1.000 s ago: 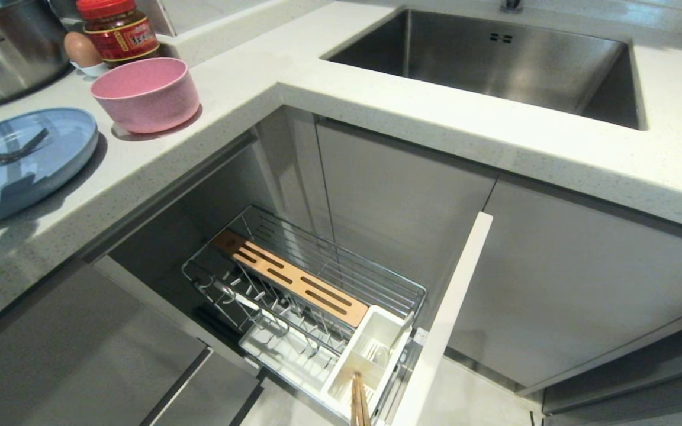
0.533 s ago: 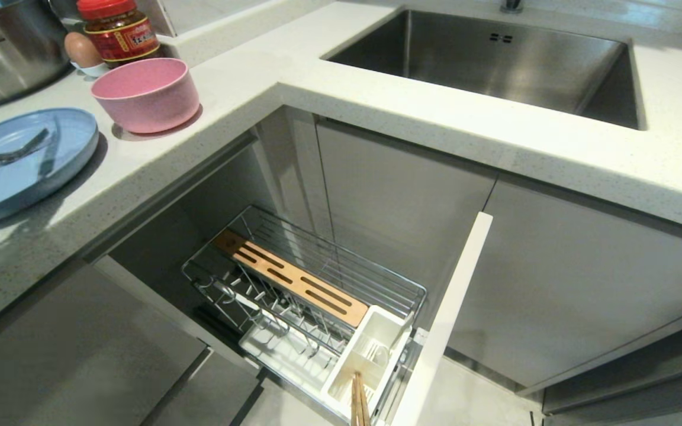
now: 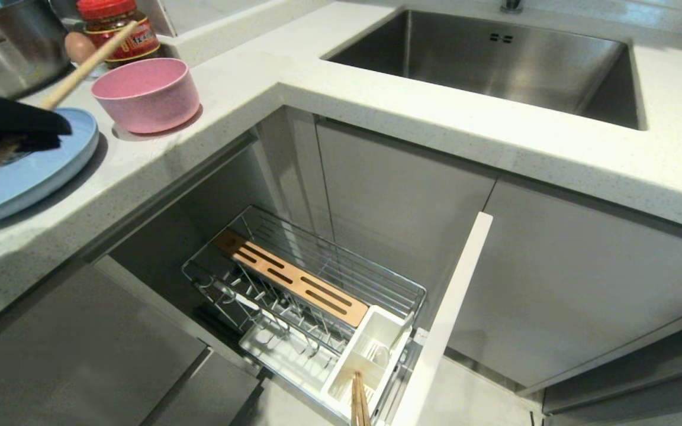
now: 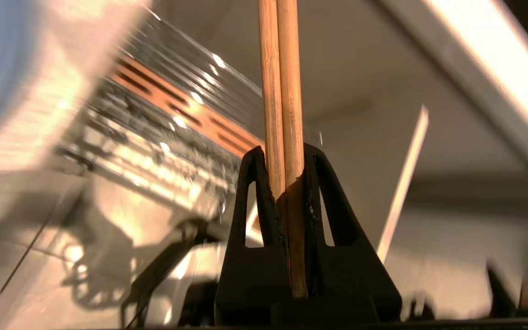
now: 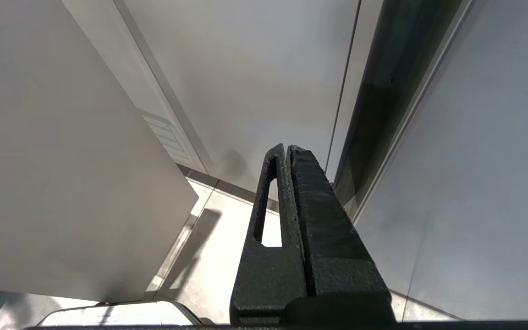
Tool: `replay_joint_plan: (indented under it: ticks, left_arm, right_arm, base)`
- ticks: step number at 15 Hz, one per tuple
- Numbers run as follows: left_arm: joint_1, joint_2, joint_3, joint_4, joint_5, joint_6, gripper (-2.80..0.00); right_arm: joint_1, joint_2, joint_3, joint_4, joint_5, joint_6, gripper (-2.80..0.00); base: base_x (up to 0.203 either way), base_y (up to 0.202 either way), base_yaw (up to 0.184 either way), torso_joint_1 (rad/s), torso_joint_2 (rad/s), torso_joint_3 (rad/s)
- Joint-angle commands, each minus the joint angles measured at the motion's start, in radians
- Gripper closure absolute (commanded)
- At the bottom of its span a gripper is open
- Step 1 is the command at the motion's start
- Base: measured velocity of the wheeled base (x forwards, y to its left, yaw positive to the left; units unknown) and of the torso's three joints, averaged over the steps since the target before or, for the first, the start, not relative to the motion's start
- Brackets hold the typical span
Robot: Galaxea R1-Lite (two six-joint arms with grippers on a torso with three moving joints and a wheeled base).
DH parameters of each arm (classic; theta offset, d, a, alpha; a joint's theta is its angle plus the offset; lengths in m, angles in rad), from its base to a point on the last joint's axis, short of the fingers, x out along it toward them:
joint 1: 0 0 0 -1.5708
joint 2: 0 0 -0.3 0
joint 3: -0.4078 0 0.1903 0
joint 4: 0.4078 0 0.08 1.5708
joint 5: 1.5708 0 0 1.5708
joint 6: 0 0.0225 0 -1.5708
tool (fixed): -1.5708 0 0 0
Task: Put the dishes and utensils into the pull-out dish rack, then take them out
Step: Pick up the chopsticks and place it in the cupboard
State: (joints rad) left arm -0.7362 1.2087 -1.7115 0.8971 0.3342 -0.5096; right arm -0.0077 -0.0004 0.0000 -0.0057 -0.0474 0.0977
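At the counter's left end, seen from the head: left gripper [image 3: 51, 127] over the light-blue plate [image 3: 51, 160], clamped on slanting chopsticks [image 3: 89, 56] with the upper end up across the red-lidded jar [image 3: 117, 29]. Just beside the plate, pink bowl [image 3: 145, 94]; behind it, steel pot [image 3: 9, 47]; farther right, steel sink [image 3: 495, 65]. Below the counter, pull-out dish rack [image 3: 317, 284] drawn out, with plate prongs bare and a second pair of wooden sticks [image 3: 360, 402] standing in the white utensil cup [image 3: 370, 355] at the front. From the left wrist, detail unseen from above: two sticks side by side, chopsticks [image 4: 280, 68] pinched between the black fingers [image 4: 250, 183] of the left gripper [image 4: 282, 153], with the blurred pull-out dish rack [image 4: 177, 110] and its white front panel [image 4: 406, 174] beyond. From the right wrist alone: right gripper [image 5: 284, 149] parked low, jaws pressed together on nothing, facing grey cabinet panels [image 5: 475, 160] and pale floor [image 5: 227, 243]. Against half a second ago: gripper and chopsticks newly inside the head view, then clear of both; fork, then plain on the plate, now behind the gripper; bowl, plate and rack unmoved.
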Motion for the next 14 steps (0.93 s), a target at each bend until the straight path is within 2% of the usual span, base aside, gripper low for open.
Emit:
replay_joint_plan:
  ticks: [1,5,8,10,12,14]
  left_arm:
    - [-0.021,0.023,0.062,0.009,-0.064,0.041,0.00]
    - [-0.034,0.028,0.150,0.013,-0.204,0.153,0.00]
    - [-0.034,0.033,0.263,0.009,-0.212,0.286,0.00]
    - [-0.035,0.052,0.321,0.011,-0.211,0.351,0.00]
    - [-0.036,0.059,0.391,0.011,-0.211,0.456,0.00]
    - [-0.042,0.076,0.448,0.010,-0.211,0.514,0.00]
  right_arm:
    - [0.000,-0.004,0.000,0.000,0.000,0.001,0.00]
    - [0.000,-0.004,0.000,0.000,0.000,0.001,0.00]
    - [0.000,-0.004,0.000,0.000,0.000,0.001,0.00]
    - [0.000,-0.004,0.000,0.000,0.000,0.001,0.00]
    - [0.000,-0.004,0.000,0.000,0.000,0.001,0.00]
    - [0.000,-0.004,0.000,0.000,0.000,0.001,0.00]
  base:
    - [0.000,0.000,0.000,0.000,0.00,0.000]
    - [0.000,0.000,0.000,0.000,0.00,0.000]
    - [0.000,0.000,0.000,0.000,0.00,0.000]
    - [0.000,0.000,0.000,0.000,0.00,0.000]
    - [0.000,0.000,0.000,0.000,0.00,0.000]
    - [0.000,0.000,0.000,0.000,0.00,0.000]
